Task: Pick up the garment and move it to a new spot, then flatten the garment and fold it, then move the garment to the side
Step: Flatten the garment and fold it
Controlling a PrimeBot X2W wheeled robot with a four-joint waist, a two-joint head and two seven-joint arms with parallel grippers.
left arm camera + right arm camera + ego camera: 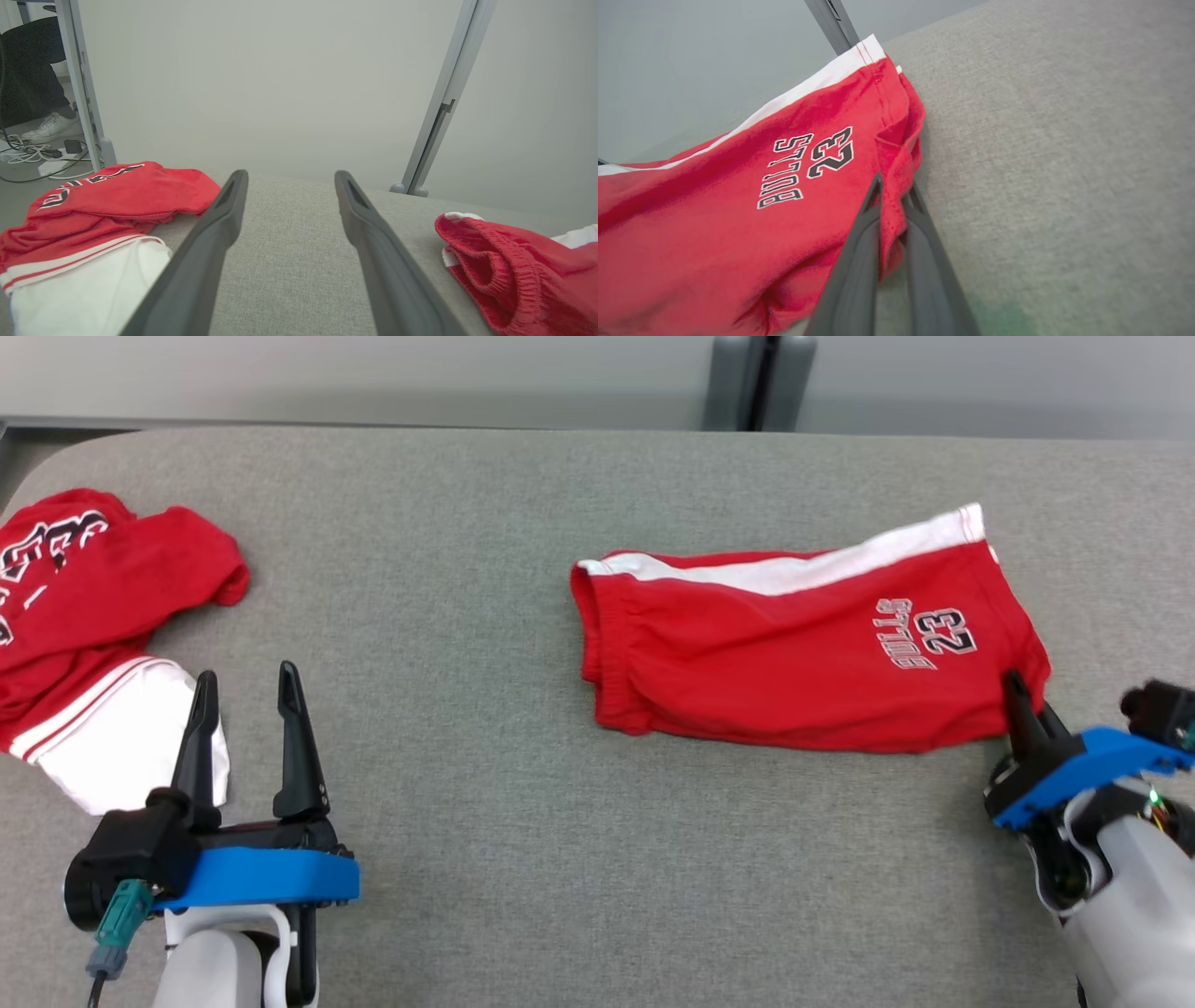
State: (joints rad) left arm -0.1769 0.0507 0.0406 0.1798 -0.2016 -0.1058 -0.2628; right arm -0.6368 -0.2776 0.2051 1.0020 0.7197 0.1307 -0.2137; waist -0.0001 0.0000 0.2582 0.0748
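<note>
We judge the pick-up is in hand: our right end effector (1027,705) is clamped on a hem corner of the red shorts (794,653), which lie fairly flat toward the right edge of the tabletop (485,859), so the next move calls for lifting and carrying them to a new spot without the pinch slipping. Our left end effector (247,674) sits with fingers apart and empty by the left edge, just beside a crumpled jersey (103,579). We count two garments and two end effectors.
</note>
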